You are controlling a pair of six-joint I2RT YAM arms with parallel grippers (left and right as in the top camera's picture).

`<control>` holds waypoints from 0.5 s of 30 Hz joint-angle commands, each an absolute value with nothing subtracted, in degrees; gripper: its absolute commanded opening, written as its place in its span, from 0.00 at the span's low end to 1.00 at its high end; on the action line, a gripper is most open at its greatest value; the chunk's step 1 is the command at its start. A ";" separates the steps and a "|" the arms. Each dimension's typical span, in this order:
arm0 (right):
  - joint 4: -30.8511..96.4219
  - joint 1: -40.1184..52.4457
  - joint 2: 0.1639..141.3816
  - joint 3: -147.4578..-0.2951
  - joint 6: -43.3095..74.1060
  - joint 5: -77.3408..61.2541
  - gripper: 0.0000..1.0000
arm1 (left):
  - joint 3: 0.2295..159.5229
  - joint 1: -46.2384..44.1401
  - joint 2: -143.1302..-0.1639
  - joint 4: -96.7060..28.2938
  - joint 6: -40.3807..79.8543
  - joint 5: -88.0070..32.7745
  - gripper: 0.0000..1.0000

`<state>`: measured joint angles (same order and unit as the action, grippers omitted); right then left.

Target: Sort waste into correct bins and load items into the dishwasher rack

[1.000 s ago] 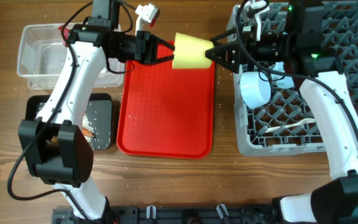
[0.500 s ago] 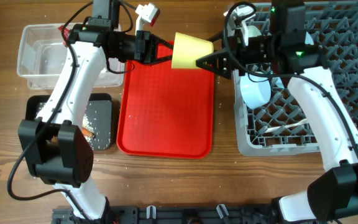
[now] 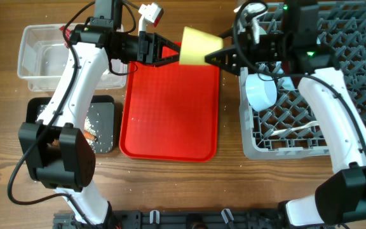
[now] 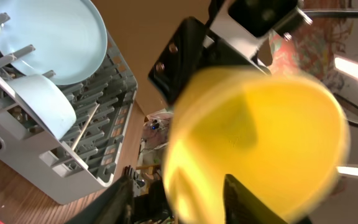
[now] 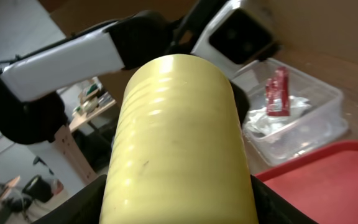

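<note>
Plain wooden counter [image 3: 5, 165] here, red tray [image 3: 169, 114] in the middle, rack [image 3: 361, 63] off to the right. The cup [image 3: 197, 46] is up in the air over the far edge of the red tray, lying on its side with the open mouth facing the left gripper [image 3: 173, 53]. The right gripper [image 3: 216, 55] has its jaws clamped on the narrow bottom end, and from the right wrist you can see a finger on either side of the cup's wall. The left jaws are spread wide right at the rim; can't tell if they touch it, since the left wrist view is blurry. The tub [image 5: 316, 134] sits at the far left corner with the wrapper [image 5: 277, 92] and napkin [image 5: 272, 121] inside. Just in front of it, the black tray [image 3: 103, 102] has rice [image 3: 97, 121] and the orange stick [image 3: 90, 135] in it. In the rack there's a plate [image 4: 61, 37] standing on edge, a blue bowl [image 3: 261, 92] and the spoon [image 3: 294, 130] lying across the grid.
</note>
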<state>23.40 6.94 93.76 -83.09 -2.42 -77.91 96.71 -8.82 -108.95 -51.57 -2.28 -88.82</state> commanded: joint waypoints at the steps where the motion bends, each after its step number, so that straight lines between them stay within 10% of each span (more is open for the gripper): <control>1: 26.74 1.43 94.39 -83.77 0.10 -73.56 0.49 | 97.51 -8.45 -107.66 -51.59 -2.59 -87.59 0.52; 15: 76.44 -5.48 80.09 -87.55 5.21 -18.87 0.52 | 97.51 -8.51 -107.68 -52.29 -2.57 -37.17 0.68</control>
